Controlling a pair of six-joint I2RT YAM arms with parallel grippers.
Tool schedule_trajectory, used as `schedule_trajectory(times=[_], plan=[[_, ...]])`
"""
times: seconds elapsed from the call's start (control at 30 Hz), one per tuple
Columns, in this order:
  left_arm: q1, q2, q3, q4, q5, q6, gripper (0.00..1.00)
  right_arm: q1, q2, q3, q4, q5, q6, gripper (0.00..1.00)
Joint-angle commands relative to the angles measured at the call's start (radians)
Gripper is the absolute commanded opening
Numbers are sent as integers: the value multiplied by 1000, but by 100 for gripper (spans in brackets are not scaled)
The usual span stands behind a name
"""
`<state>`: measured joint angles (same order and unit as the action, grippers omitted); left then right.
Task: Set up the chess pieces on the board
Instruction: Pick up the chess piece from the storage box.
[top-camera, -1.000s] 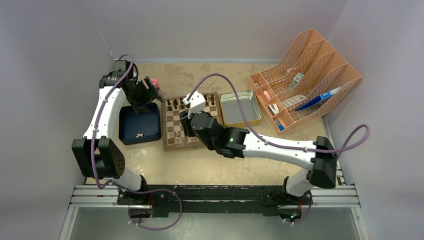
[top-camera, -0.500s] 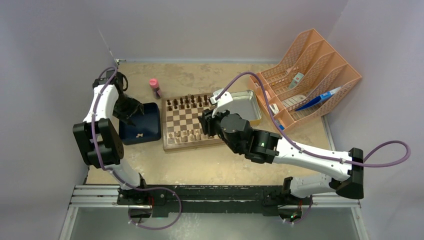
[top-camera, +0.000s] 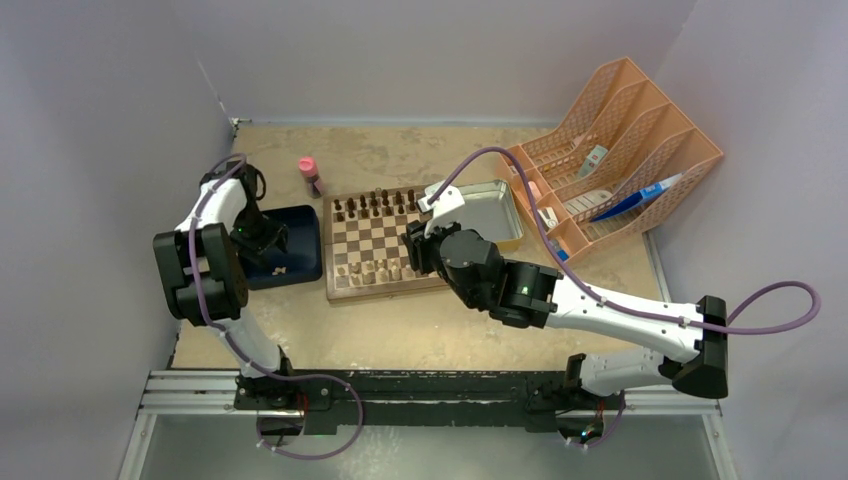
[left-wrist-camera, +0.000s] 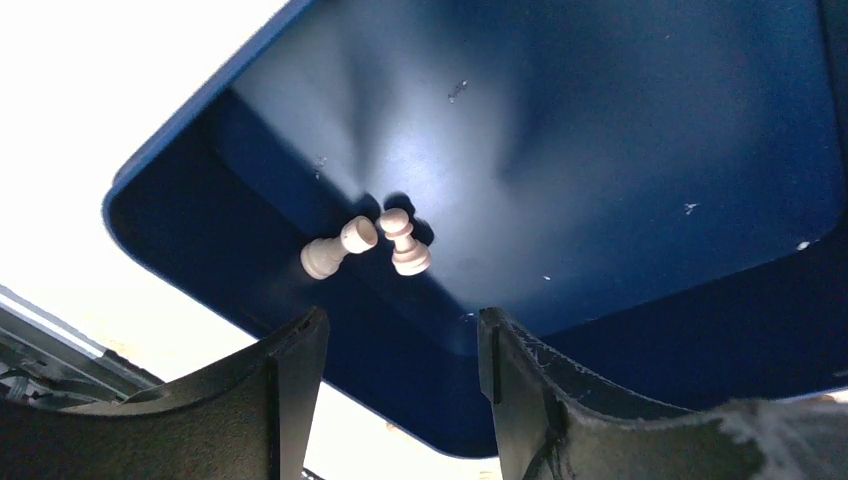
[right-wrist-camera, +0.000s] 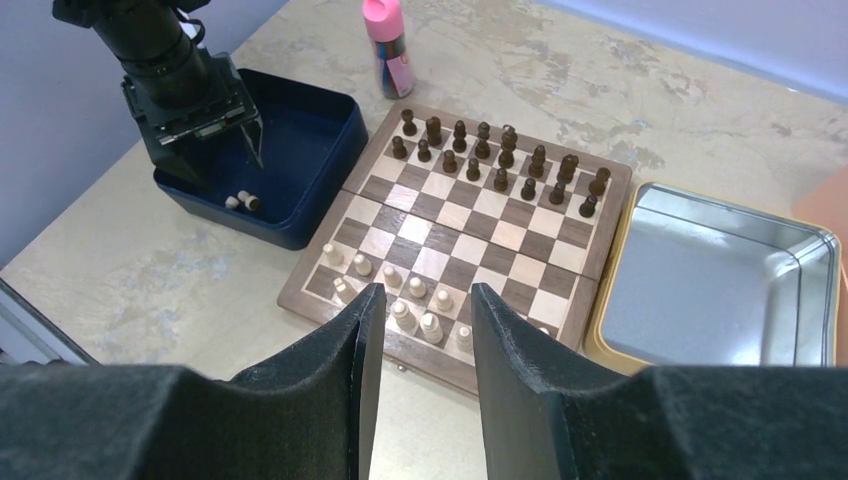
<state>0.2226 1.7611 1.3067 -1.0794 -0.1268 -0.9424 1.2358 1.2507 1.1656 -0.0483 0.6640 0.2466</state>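
The left gripper (left-wrist-camera: 400, 335), jaws apart, hangs over the tray (left-wrist-camera: 640, 150), where two pale pieces (left-wrist-camera: 365, 248) sit. Dark pieces (right-wrist-camera: 483, 148) line the board (right-wrist-camera: 478, 240) along its far rows, other pale pieces (right-wrist-camera: 417, 288) its near rows. The right gripper (right-wrist-camera: 420, 298) hovers above the near edge, jaws apart and empty.

I count 16 dark chess pieces (right-wrist-camera: 474, 168) along the board's (right-wrist-camera: 470, 232) far edge. 9 pale chess pieces (right-wrist-camera: 417, 287) are visible along its near edge, with part of that row hidden. 1 pale pawn and 1 pale rook in the blue tray (left-wrist-camera: 600, 120). 1 tin (right-wrist-camera: 700, 290), 1 pink-capped bottle (right-wrist-camera: 388, 35).
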Motion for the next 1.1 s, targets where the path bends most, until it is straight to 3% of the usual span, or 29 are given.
schedule_trajectory(times=[0.0, 0.17, 0.53, 0.83, 0.97, 1.07], plan=[[6, 25, -31, 75, 58, 28, 56, -4, -2, 26, 31, 14, -19, 40], [8, 62, -40, 93, 61, 51, 56, -5, 22, 48, 18, 12, -34, 40], [11, 114, -106, 193, 91, 32, 46, -4, 31, 44, 10, -1, -27, 40], [17, 109, -11, 155, 17, -10, 23, -4, 38, 57, 7, -3, -47, 39], [20, 112, 84, 70, -25, -30, 4, -4, 39, 58, -2, -2, -40, 39], [22, 95, 133, -27, -48, -98, 8, -4, 37, 49, 3, 0, -33, 39]])
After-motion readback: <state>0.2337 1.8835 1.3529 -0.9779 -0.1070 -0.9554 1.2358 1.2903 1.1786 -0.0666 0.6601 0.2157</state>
